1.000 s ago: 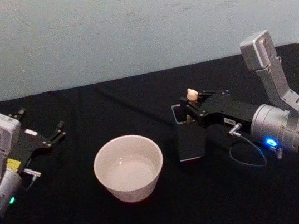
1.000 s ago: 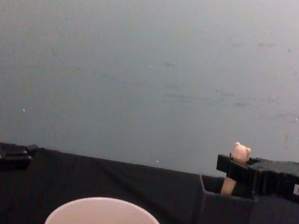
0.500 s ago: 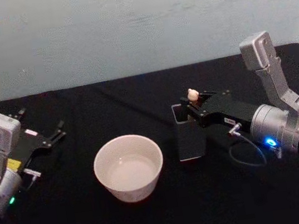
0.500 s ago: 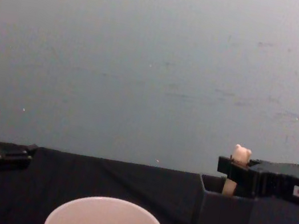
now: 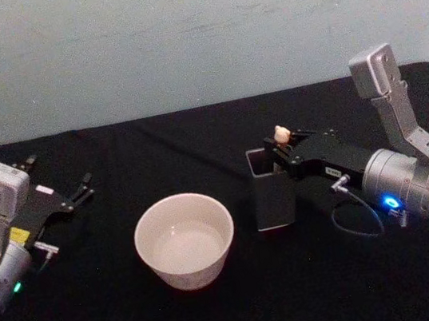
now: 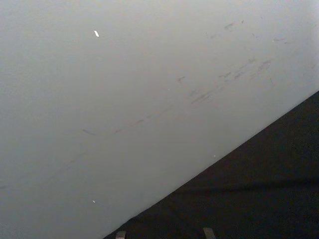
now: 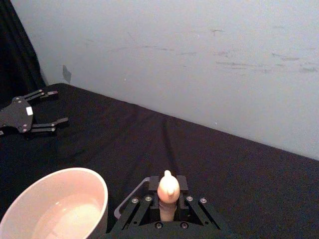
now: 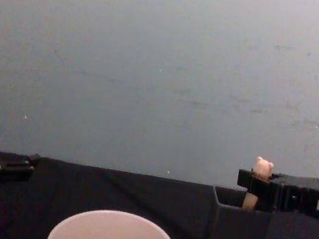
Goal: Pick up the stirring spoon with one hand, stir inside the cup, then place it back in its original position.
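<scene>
Our right end effector (image 5: 285,148) is clenched on the slim beige stirring spoon with the tiny bear head (image 5: 280,133), gripping the handle just under the head. The spoon stands upright with its lower part hidden inside the tall dark grey square plastic holder (image 5: 272,200), which sits just beside the wide round cream-white cup (image 5: 184,240) on the black-covered counter (image 5: 195,139).

We judge the main risk to be the lowering: the grip is high on a tapering handle, so the spoon could slip or swing. If we lower the spoon at a slant, the shaft may catch the holder's wall and tip it toward the cup.

Our left end effector (image 5: 73,195) rests spread and unloaded at the counter's left side, well apart.
</scene>
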Controlling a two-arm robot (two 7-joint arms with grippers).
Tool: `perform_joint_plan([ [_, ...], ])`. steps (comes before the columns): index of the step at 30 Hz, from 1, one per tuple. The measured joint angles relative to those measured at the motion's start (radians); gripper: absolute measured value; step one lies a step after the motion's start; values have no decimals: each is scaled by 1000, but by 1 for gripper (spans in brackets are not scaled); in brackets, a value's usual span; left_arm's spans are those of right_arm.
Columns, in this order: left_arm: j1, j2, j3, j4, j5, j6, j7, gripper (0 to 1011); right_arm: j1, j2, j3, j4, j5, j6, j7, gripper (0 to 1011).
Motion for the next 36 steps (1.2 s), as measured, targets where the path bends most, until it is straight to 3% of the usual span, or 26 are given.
perform_joint_plan([
  [36, 0, 0, 0, 0, 0, 0, 0, 1001, 1, 4, 2, 11, 26, 23, -1, 210],
])
